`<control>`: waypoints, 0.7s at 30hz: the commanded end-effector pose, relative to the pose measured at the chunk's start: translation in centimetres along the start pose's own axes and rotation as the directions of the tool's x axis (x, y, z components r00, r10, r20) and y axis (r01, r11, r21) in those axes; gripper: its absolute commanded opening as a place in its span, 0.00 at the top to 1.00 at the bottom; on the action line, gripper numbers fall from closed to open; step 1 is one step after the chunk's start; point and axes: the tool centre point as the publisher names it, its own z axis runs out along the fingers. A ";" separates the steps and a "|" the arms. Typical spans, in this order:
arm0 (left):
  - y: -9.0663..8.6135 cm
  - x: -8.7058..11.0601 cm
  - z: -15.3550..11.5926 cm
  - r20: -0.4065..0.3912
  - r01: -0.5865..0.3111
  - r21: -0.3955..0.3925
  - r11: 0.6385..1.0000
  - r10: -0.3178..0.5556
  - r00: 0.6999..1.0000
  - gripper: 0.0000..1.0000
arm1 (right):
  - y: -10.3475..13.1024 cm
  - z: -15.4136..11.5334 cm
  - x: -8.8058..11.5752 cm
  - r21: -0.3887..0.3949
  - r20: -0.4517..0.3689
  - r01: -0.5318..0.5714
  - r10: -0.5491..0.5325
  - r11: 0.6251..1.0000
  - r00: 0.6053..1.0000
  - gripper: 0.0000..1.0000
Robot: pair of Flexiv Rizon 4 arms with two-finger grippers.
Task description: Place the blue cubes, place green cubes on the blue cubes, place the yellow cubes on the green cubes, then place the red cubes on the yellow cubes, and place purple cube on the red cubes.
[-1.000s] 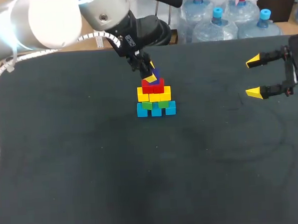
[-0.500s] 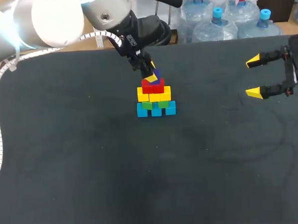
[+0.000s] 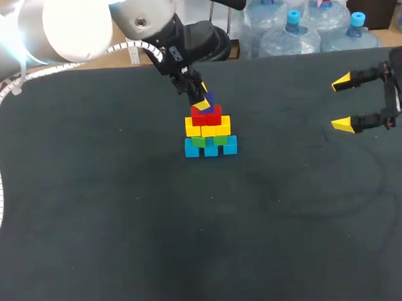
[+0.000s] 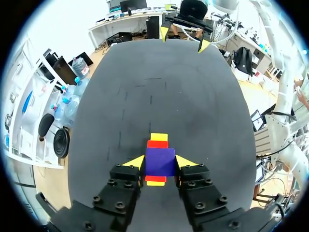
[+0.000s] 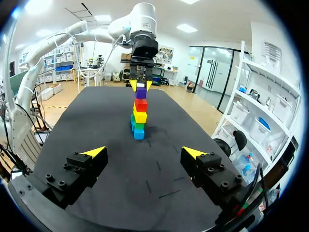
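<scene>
Last step, by my judgement: the left hand (image 4: 160, 163) grips the purple cube (image 4: 160, 158) from two sides, directly on top of the red cubes (image 3: 206, 115) crowning the stack (image 3: 209, 133). Next it should open gently and lift straight off without nudging the stack. The right hand (image 3: 342, 102), spread wide, hangs well apart from the stack.

Dark, perhaps cloth-covered table (image 3: 111, 236)

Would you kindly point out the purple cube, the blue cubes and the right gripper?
purple cube (image 4: 160, 161): left wrist view, its top face.
blue cubes (image 3: 211, 148): head view, front of the middle one.
right gripper (image 3: 341, 103): head view, midway between its yellow tips.
</scene>
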 end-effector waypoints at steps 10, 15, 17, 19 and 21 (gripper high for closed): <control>0.5 0.0 0.3 -0.003 -0.001 0.015 1.000 0.001 1.000 1.00 | 0.0 0.1 0.0 0.000 0.001 0.001 -0.001 1.000 1.000 0.00; 0.6 -0.1 0.3 -0.004 -0.001 0.016 1.000 0.001 1.000 1.00 | 0.0 0.1 0.0 0.000 0.001 0.001 -0.001 1.000 1.000 0.00; 0.7 0.0 0.3 -0.003 -0.001 0.016 1.000 0.001 1.000 0.99 | 0.0 0.1 0.0 0.000 0.001 0.001 -0.001 1.000 1.000 0.00; 0.7 0.0 0.3 -0.004 0.000 0.016 1.000 0.000 1.000 0.99 | 0.0 0.1 0.0 0.000 0.001 0.001 -0.001 1.000 1.000 0.00; 0.7 0.0 0.3 -0.005 0.001 0.016 1.000 -0.001 1.000 0.97 | 0.0 0.1 0.0 0.000 0.001 0.001 -0.001 1.000 1.000 0.00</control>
